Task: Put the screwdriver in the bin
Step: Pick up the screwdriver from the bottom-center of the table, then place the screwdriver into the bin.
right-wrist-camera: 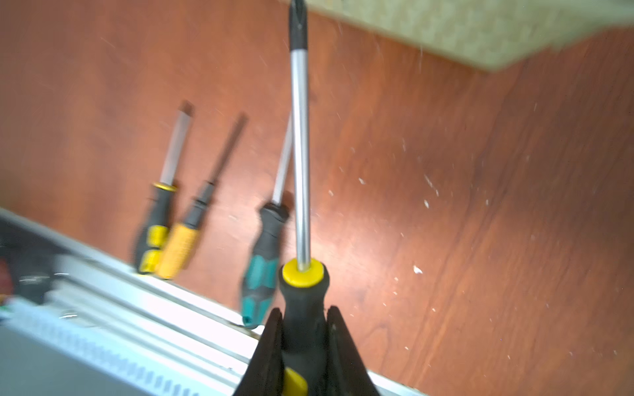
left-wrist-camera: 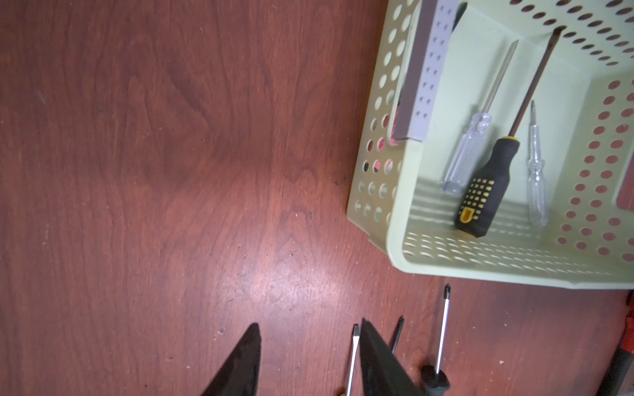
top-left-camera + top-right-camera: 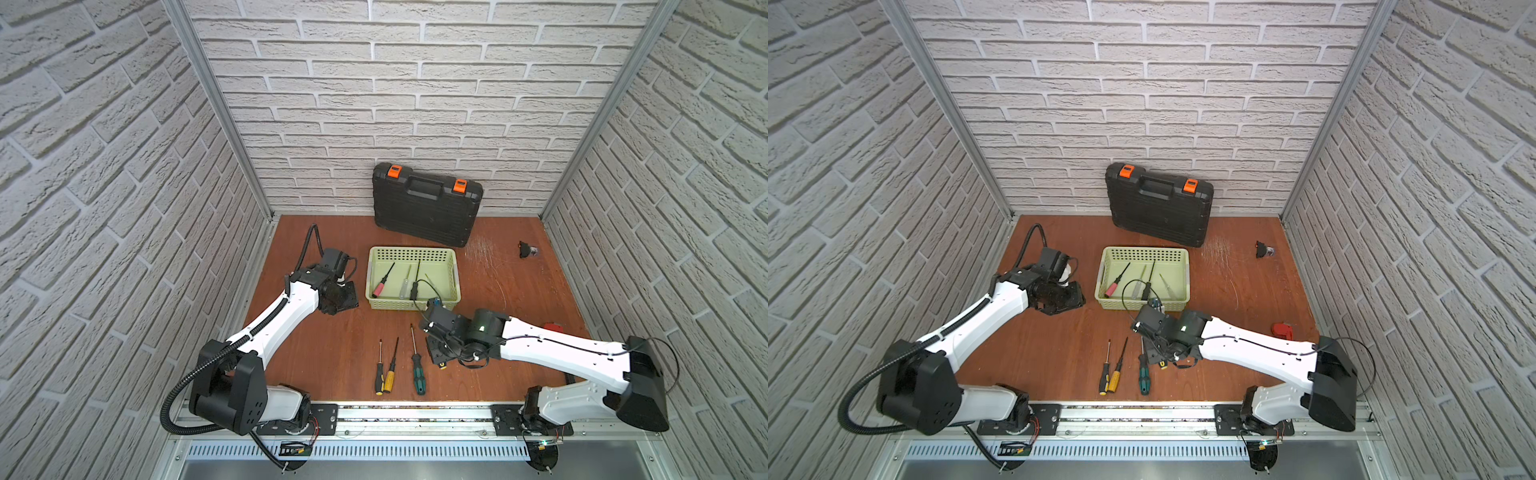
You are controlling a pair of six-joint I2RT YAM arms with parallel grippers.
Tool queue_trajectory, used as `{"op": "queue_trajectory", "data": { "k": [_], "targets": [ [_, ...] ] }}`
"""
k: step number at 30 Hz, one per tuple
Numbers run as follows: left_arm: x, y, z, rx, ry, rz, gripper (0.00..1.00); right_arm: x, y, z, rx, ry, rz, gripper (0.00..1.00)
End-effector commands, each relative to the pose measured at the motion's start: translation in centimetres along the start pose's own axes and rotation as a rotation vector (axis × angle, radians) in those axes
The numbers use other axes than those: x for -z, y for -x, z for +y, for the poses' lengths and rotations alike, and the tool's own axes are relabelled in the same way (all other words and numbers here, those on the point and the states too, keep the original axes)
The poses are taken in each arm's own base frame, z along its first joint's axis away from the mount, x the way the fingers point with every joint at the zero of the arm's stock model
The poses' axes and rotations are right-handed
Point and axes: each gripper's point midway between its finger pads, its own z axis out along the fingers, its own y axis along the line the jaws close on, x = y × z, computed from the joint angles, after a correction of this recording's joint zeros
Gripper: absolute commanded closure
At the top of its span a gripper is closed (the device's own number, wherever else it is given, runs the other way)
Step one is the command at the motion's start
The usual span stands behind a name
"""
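Note:
My right gripper (image 1: 304, 310) is shut on the black-and-yellow handle of a screwdriver (image 1: 300, 154), whose steel shaft sticks out ahead towards the blurred edge of the bin (image 1: 480, 34). In a top view this gripper (image 3: 435, 356) hangs low over the table, just in front of the pale green bin (image 3: 454, 266). Several screwdrivers lie inside the bin: red-handled (image 3: 380, 284), clear (image 2: 466, 154) and black-and-yellow (image 2: 487, 185). My left gripper (image 2: 308, 327) is open and empty, left of the bin (image 2: 394, 240) and above bare wood.
Three more screwdrivers lie near the front edge: black-yellow (image 3: 379, 376), yellow (image 3: 390, 372), green (image 3: 417, 372). A black toolcase (image 3: 426, 203) leans on the back wall. A small black part (image 3: 527, 249) and a red object (image 3: 552, 327) sit at the right.

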Motion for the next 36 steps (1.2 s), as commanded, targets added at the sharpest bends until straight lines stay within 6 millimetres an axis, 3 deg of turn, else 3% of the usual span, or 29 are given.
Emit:
{"op": "queue_trajectory", "data": {
  "k": [1,4,6,9,13,21,36],
  "targets": [
    [1.6,0.6,-0.3,0.012,-0.022,-0.049,0.52,1.8,4.3,1.7,0.028,0.089,-0.055,0.95],
    [2.2,0.5,0.2,0.003,-0.005,-0.068,0.52,2.3,9.3,3.0,0.026,0.177,-0.092,0.95],
    [2.2,0.2,0.8,0.008,0.011,-0.065,0.52,1.7,12.2,3.3,-0.004,0.231,-0.101,0.94],
    [2.1,-0.3,1.2,0.026,0.011,-0.065,0.52,-0.7,15.6,2.8,-0.072,0.303,-0.081,0.94],
    [2.5,-0.4,1.3,0.046,-0.007,-0.088,0.52,-4.8,17.7,2.0,-0.127,0.359,-0.017,0.95],
    [3.0,-1.0,1.9,0.06,0.001,-0.095,0.52,-10.0,19.7,-0.3,-0.257,0.381,-0.03,0.94],
    [3.5,-1.0,1.6,0.072,-0.012,-0.092,0.52,-16.5,19.2,-2.3,-0.376,0.331,0.001,0.94]
  ]
}}
